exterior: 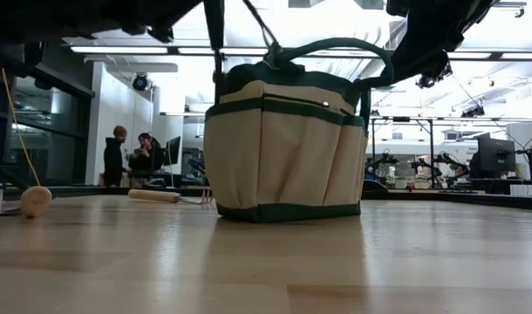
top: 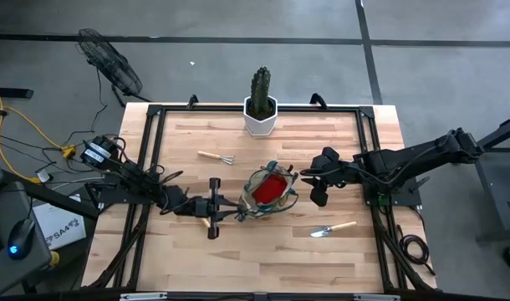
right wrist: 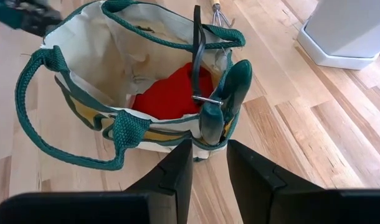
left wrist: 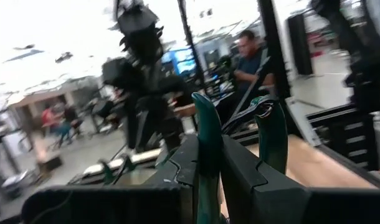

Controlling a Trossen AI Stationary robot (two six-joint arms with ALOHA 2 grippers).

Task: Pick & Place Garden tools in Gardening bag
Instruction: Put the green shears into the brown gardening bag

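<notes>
Roughly midway, I note: red glove (right wrist: pixel 174 93) and pruning shears (right wrist: pixel 222 102) in the gardening bag (top: pixel 269 191), mini rake (top: pixel 216 157) and trowel (top: pixel 333 228) still out; left gripper (top: pixel 211 208) at the bag's left side, right gripper (right wrist: pixel 207 163) parted, empty.

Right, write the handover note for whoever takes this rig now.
Left tool: at the bag's left side, state unclear; a wooden handle pokes out beneath it.
Right tool: open, empty, right of the bag.
Done: red glove in the bag, shears tucked in at its edge.
To do: rake and trowel lying on the table, plus whatever that handle belongs to.
</notes>
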